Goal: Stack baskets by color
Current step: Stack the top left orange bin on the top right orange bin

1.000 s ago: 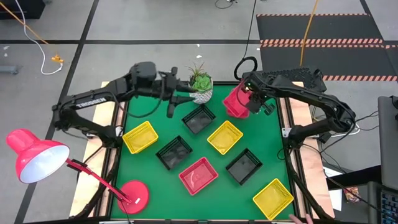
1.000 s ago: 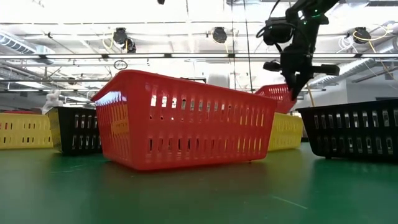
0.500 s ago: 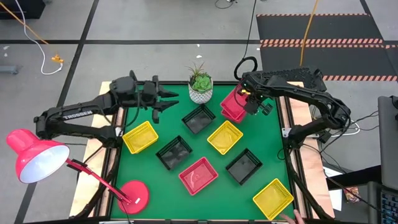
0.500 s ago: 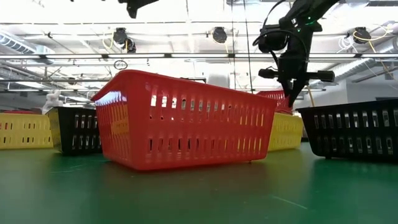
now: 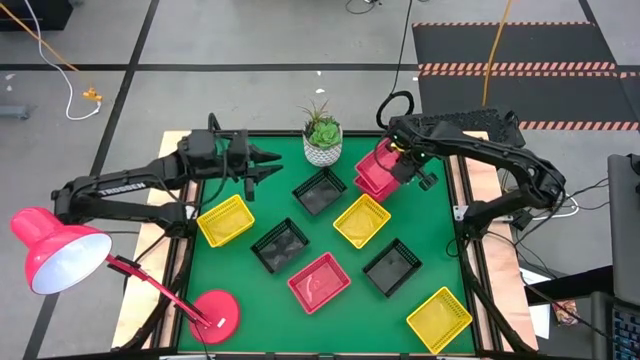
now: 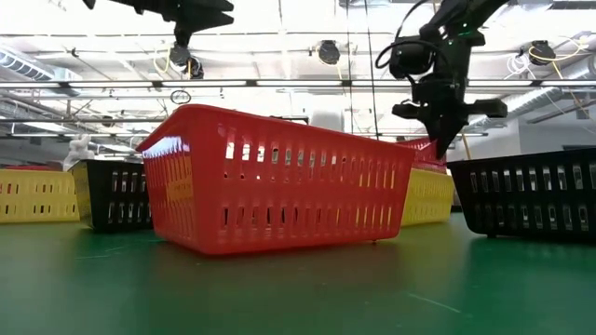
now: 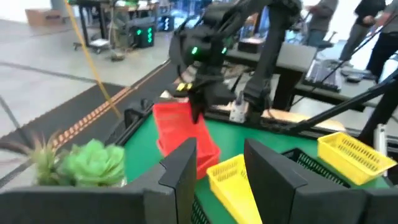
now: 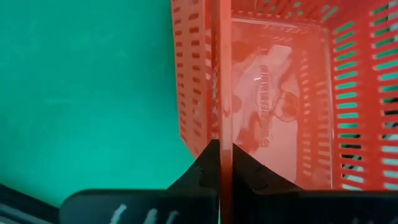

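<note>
My right gripper (image 5: 400, 170) hangs over the table's far right corner, shut on a red basket (image 5: 376, 172) that sits tilted there; the basket also shows in the left wrist view (image 7: 181, 132). My left gripper (image 5: 262, 162) is open with nothing in it, raised over the far left part, pointing level toward the right. On the green mat lie a red basket (image 5: 319, 282), yellow baskets (image 5: 226, 220) (image 5: 361, 220) (image 5: 439, 319) and black baskets (image 5: 320, 190) (image 5: 280, 245) (image 5: 392, 267), each flat on its bottom. My right gripper pinches the rim of one side wall (image 8: 222, 134) of the red basket, one finger inside and one outside. The fingers come from above, pointing steeply down. The basket hangs tilted below them; whether its low edge touches the mat I cannot tell.
A white plant pot (image 5: 322, 148) stands at the far edge between the two grippers. A red lamp (image 5: 58, 255) with its round base (image 5: 215, 312) stands at the near left corner. People and desks show beyond the table in the left wrist view.
My left gripper has drawn back from beside the plant pot toward the table's left edge and sunk a little, still open. My right gripper has turned slightly and the red basket has come down, less tipped than before.
</note>
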### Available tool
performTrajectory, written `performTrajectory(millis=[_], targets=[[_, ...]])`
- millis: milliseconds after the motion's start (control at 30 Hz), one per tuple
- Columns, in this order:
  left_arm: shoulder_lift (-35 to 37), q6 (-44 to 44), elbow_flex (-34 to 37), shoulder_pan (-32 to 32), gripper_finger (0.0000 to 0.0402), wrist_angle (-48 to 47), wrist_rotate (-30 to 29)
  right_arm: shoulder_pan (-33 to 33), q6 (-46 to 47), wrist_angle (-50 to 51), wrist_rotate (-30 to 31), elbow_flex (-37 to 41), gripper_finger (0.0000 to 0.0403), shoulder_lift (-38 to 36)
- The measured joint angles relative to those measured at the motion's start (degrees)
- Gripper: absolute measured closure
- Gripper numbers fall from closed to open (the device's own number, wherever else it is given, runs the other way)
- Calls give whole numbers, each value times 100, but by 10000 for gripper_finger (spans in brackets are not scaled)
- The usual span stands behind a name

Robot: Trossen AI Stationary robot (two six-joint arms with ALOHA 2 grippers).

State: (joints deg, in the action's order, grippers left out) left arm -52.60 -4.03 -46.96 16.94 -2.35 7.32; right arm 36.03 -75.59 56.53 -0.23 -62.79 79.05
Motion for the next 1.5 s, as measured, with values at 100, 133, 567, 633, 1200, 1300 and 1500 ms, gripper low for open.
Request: performTrajectory(millis=[100,133,567,633,1200,1300,1500], targets=[[-32,-15,0,-65,268,3,-152,0,268,-32,-4,1,403,-156],[-32,-39,0,-85,268,-4,-211,0,370,-49,-2,1,403,-205],[-39,-151,0,-568,268,-553,-593,-13,753,344,-603,1,403,-420],[-41,-183,0,-648,268,-672,-627,-13,707,441,-604,1,403,-420],[-69,-280,0,-937,268,-811,-938,-13,598,-1025,-459,1279,399,-420],[-68,-298,-1,-937,268,-811,-945,21,684,-1120,-292,1294,388,-420],[-67,-297,-2,-937,268,-815,-945,52,1745,-1531,-240,1295,358,-469]])
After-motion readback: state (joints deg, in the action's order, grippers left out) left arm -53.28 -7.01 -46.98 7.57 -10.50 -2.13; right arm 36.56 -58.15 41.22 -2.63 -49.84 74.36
